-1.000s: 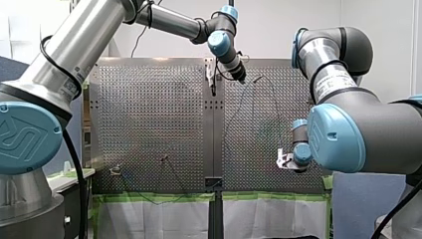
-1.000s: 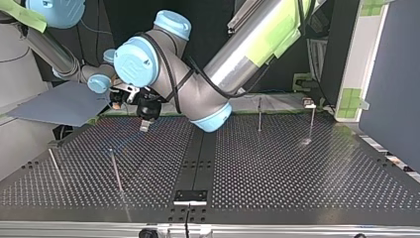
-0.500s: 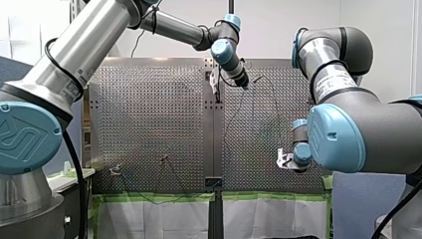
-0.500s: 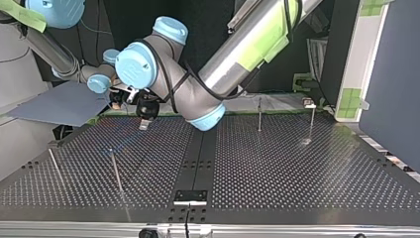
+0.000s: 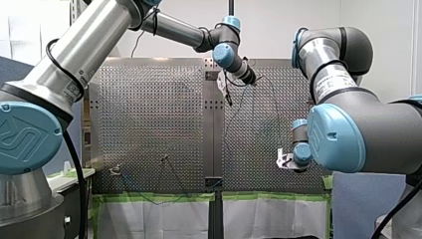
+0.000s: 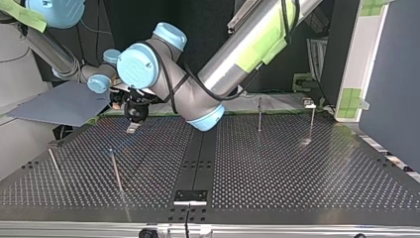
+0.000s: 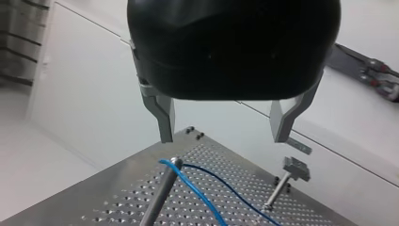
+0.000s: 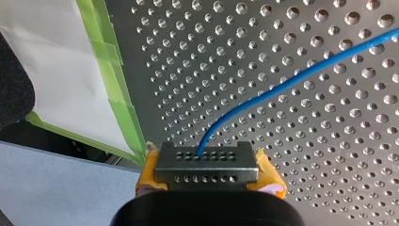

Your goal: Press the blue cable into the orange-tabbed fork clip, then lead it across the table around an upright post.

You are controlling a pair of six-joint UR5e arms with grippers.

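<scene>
Cable (image 8: 291,82), thin, light and limp by its look, lies on the bench (image 8: 301,188), clamped in my right gripper (image 8: 207,160) fingers (image 8: 268,174) and hooked over a post (image 7: 160,197) ahead of my left gripper (image 7: 223,136), whose fingers (image 7: 163,115) are spread empty; best taken near the post.

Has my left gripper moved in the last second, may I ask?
Yes: in the front view, my left gripper shifted right, off the table's centre seam.

right wrist view: the blue cable (image 8: 294,81) disappears into my right gripper (image 8: 207,162), and its far end is cut off. left wrist view: the upright post (image 7: 158,197) has its base cut off by the picture's edge.
</scene>
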